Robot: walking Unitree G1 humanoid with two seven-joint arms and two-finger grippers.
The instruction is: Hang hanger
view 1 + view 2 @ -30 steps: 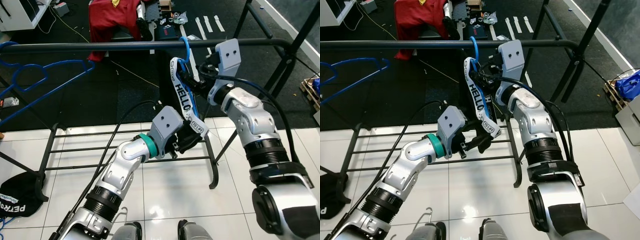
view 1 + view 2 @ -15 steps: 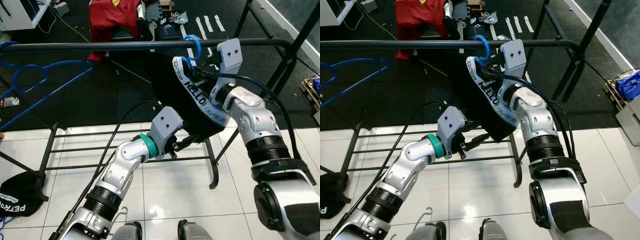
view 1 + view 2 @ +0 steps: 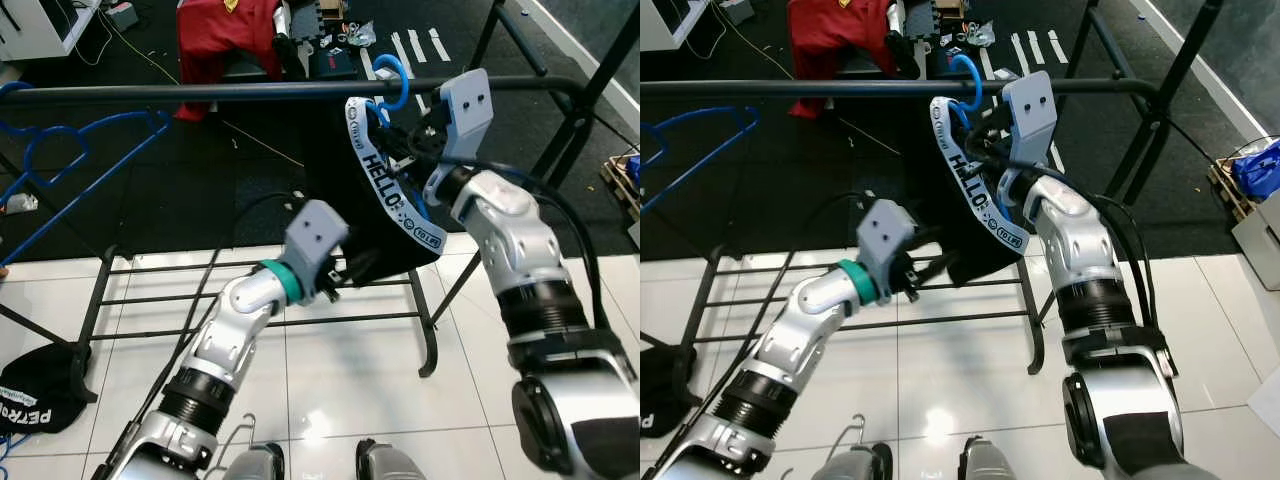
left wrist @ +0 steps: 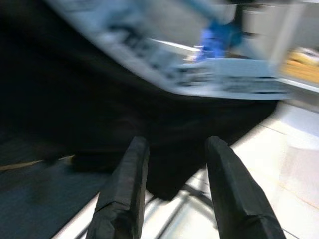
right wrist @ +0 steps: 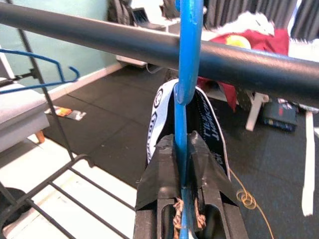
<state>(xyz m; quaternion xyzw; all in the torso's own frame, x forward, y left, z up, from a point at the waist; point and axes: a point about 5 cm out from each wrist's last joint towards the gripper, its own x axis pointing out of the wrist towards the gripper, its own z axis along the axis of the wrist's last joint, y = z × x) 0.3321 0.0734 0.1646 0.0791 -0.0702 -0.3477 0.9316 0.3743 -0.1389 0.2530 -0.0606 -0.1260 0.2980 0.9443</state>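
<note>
A blue hanger carries a black garment with a white "HELLO" band. Its hook curls over the black rail near the rail's right end. Just under the rail, my right gripper is shut on the hanger's neck, fingers pressed against the collar. Lower down, my left gripper is open with nothing between its fingers. It sits at the garment's bottom edge, pointing at the dark cloth.
Another blue hanger hangs from the rail at the far left. The rack's lower bars and right post frame the work area. A red garment lies on a chair behind, and a black cap on the tiles at left.
My right gripper held the hanger so its hook stayed over the rail. The left gripper let go of the garment's hem, opened and drew back to the left; the garment swung out.
</note>
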